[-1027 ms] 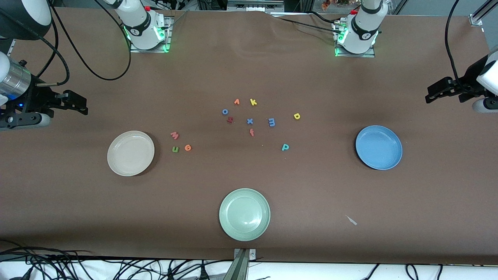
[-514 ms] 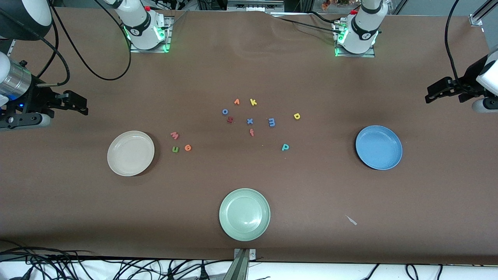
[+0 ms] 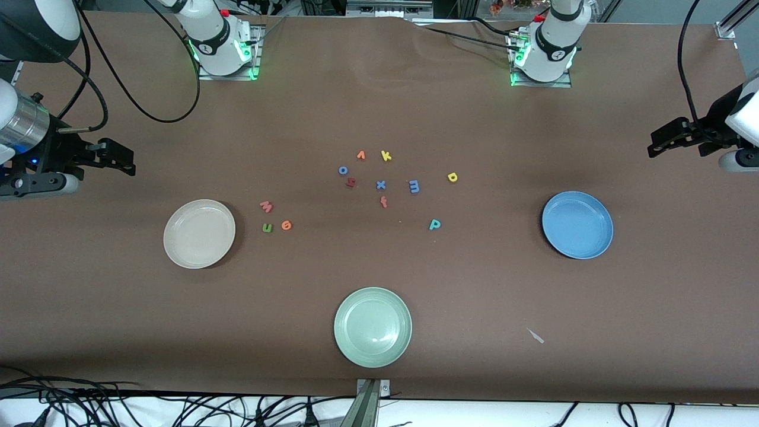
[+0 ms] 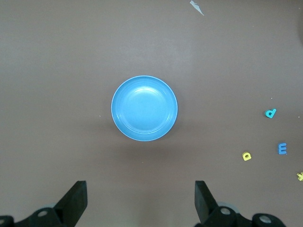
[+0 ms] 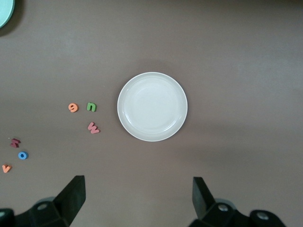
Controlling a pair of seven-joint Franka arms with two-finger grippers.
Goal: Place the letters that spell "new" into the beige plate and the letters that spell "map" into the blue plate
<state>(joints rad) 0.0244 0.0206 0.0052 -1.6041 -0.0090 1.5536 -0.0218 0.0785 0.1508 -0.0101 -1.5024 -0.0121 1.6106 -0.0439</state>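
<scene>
The beige plate [image 3: 199, 233] [image 5: 152, 106] lies bare toward the right arm's end. Beside it sit the pink w [image 3: 266, 206] [image 5: 93, 127], green n [image 3: 267, 227] [image 5: 91, 107] and orange e [image 3: 286, 225] [image 5: 73, 108]. The blue plate [image 3: 577, 225] [image 4: 144, 108] lies bare toward the left arm's end. The blue m [image 3: 414, 186] [image 4: 282, 148], yellow a [image 3: 452, 177] [image 4: 246, 156] and teal p [image 3: 434, 223] [image 4: 270, 113] rest mid-table. My right gripper [image 3: 124, 161] [image 5: 138, 196] hangs open high by the beige plate. My left gripper [image 3: 655, 142] [image 4: 140, 198] hangs open high by the blue plate.
A pale green plate [image 3: 372, 327] sits nearest the front camera. Other letters cluster mid-table: blue o [image 3: 343, 170], orange v [image 3: 360, 155], yellow k [image 3: 386, 156], blue x [image 3: 380, 184], red f [image 3: 383, 202], a dark red piece [image 3: 350, 182]. A pale scrap [image 3: 535, 335] lies nearer the camera.
Both arms, the plates and all the letters stay where they were.
</scene>
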